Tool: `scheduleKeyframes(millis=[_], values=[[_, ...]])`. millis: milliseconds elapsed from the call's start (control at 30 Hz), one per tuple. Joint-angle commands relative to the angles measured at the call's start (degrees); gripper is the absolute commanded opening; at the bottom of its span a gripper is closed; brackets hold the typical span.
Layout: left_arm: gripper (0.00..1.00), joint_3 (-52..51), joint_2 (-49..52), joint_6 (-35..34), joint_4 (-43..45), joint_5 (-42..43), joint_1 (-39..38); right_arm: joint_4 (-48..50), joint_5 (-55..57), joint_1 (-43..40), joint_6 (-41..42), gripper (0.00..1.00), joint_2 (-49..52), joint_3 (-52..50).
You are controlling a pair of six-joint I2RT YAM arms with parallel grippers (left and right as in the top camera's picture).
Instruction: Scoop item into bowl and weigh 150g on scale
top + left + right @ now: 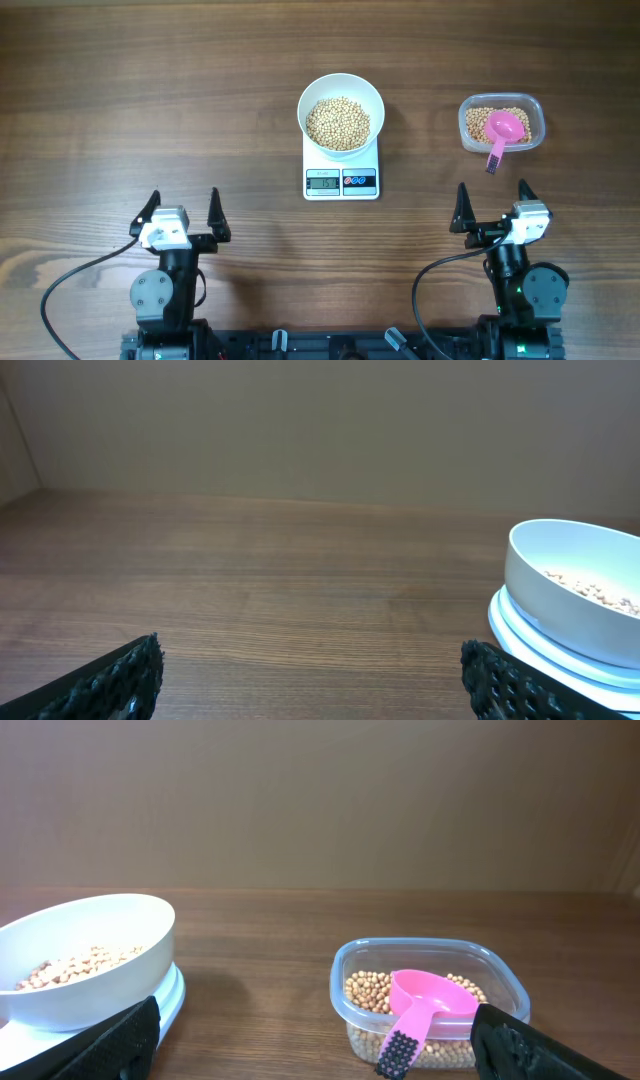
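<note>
The white bowl [341, 112] sits on the white scale [341, 181] at the table's middle, filled with tan beans [338, 124]. More beans [478, 123] lie in a clear tub [501, 123] at the right, with a pink scoop [503, 130] resting in it, handle over the near rim. My left gripper [182, 212] stands open near the front left, nothing between its fingers. My right gripper [493, 206] stands open in front of the tub. The left wrist view has the bowl [575, 600] at right; the right wrist view shows bowl [85, 960], tub [430, 995] and scoop [425, 1005].
Bare wooden tabletop [150, 90] spreads to the left of the scale and between the scale and the tub. Black cables [70, 285] run along the front edge beside both arm bases.
</note>
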Motion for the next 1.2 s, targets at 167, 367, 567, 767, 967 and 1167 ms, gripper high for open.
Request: scheduleKeyframes(millis=[167,367,567,767,967,1167], values=[[1.00,-0.5,-0.6,1.1,-0.1,-0.3,-0.2,0.2,0.8,0.2,-0.3,1.00,-0.2,-0.1],[1.00,-0.5,-0.6,1.1,-0.1,-0.3,-1.0,0.2,0.8,0.2,-0.3,1.00,-0.2,-0.1],[1.00,-0.5,-0.6,1.1,-0.1,-0.2,-1.0,0.2,0.8,0.2,-0.3,1.00,-0.2,-0.1],[1.00,-0.5,-0.6,1.1,0.0,-0.1,-1.8,0.2,0.8,0.2,-0.3,1.00,-0.2,-0.1],[1.00,-0.5,-0.6,1.1,0.0,-0.1,-3.2,0.2,0.8,0.2,-0.3,1.00,-0.2,-0.1],[1.00,-0.5,-0.6,1.1,0.0,-0.1,-4.2,0.2,0.8,0.2,-0.3,1.00,-0.2,-0.1]])
